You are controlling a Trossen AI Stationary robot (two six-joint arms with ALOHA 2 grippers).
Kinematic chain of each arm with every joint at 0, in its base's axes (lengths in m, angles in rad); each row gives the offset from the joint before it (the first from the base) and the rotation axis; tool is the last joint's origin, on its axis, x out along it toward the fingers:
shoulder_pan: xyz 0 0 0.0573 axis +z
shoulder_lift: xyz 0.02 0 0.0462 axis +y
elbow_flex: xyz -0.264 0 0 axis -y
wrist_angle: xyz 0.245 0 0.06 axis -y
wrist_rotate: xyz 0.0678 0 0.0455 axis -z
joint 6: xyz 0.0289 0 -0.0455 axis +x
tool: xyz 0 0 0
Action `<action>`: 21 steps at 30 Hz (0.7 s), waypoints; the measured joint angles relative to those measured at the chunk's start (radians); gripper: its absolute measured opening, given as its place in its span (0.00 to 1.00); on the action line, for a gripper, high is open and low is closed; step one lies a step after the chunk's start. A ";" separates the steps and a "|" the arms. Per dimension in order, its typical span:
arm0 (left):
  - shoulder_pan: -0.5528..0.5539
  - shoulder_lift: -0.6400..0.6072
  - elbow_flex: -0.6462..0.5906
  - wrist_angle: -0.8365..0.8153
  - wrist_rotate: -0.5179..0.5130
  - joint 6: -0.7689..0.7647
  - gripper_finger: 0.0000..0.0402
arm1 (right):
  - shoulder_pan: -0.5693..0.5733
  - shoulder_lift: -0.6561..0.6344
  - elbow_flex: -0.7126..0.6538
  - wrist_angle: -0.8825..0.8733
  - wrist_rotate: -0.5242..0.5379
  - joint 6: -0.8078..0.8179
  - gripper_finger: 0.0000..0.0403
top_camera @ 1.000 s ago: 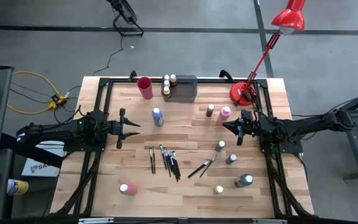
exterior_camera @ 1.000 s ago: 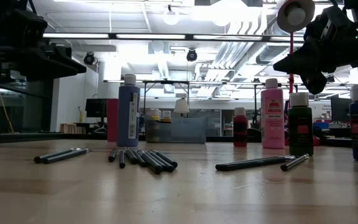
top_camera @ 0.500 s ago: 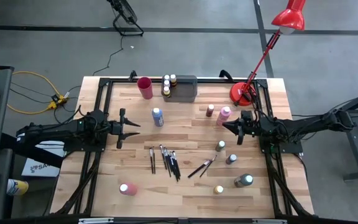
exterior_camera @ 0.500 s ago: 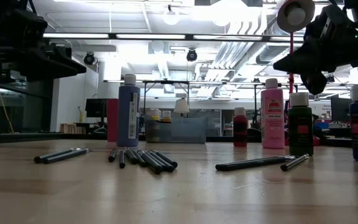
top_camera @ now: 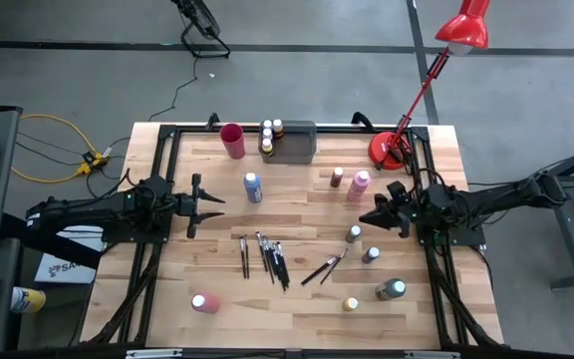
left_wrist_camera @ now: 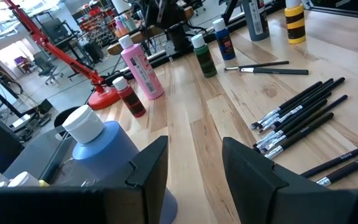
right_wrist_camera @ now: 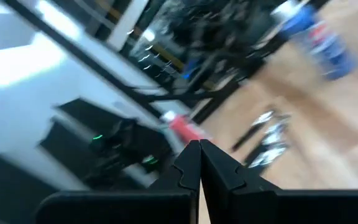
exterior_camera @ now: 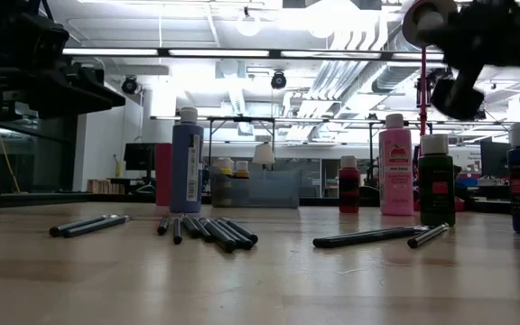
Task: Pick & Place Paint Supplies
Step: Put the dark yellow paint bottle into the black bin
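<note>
Dark fingers of the left gripper (top_camera: 208, 203) stand parted with nothing between them. They are level with the blue bottle (top_camera: 254, 187), which is near but untouched. The left arm is still, with the bottle off to one side of its fingers. The right gripper (top_camera: 370, 218) is clenched and empty, moving above the wood between the pink bottle (top_camera: 359, 184) and a grey-green bottle (top_camera: 354, 234). With its fingers closed it is not yet set for a pick, but the right arm seems to have the step in hand.

Loose on the table (top_camera: 297, 299) are eight upright bottles:
- the blue one and the pink one
- a brown one (top_camera: 337, 177)
- three grey-green ones
- a yellow one (top_camera: 351, 303)
- a second pink one (top_camera: 204, 302), alone at the near left

Four more bottles (top_camera: 267, 136) stand at the left end of the tray (top_camera: 297, 145), probably already delivered. Whether they are inside the tray or against it cannot be told.

About nine brushes lie flat in three groups:
- a pair (top_camera: 244, 255)
- a fan of about five (top_camera: 273, 259)
- a crossed pair (top_camera: 324, 267)

The red cup (top_camera: 232, 140) stands just beside the tray. One red lamp (top_camera: 387, 150) stands at the far right corner.
</note>
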 joint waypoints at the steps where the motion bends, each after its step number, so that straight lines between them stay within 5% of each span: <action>1: 0.000 0.000 0.000 0.000 0.000 0.000 0.37 | 0.013 0.006 0.020 -0.005 -0.016 0.003 0.01; 12: 0.000 0.000 0.000 -0.001 0.002 0.000 0.37 | 0.229 0.188 0.395 -0.404 -0.086 -0.056 0.01; 21: 0.000 0.000 0.000 -0.001 0.002 0.000 0.37 | 0.469 0.470 0.722 -0.689 0.122 -0.125 0.01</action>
